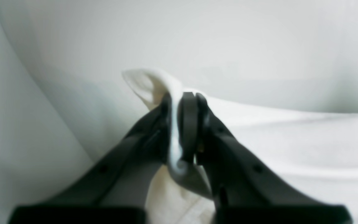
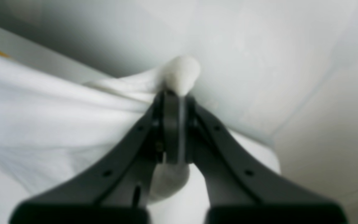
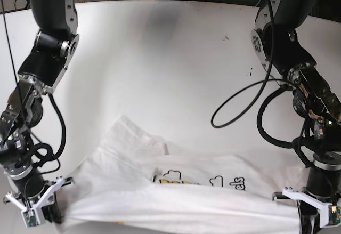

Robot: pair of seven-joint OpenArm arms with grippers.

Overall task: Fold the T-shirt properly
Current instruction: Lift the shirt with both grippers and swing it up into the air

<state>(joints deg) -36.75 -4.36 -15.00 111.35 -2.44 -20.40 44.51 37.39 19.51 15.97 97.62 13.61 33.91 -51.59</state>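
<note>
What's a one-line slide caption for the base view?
Both grippers, left and right, pinch the white T-shirt at opposite ends over the white table.

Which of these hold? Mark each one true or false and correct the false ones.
1. Both pincers are shut on cloth. True: the left pincer and the right pincer each pinch the T-shirt.
2. The shirt is folded into a neat square. False: it lies spread and rumpled, one edge stretched between the pincers.
3. Part of the print shows in the base view. True.
4. The table is dark wood. False: it is white.
5. A loose black cable loops over the table. True.
</note>
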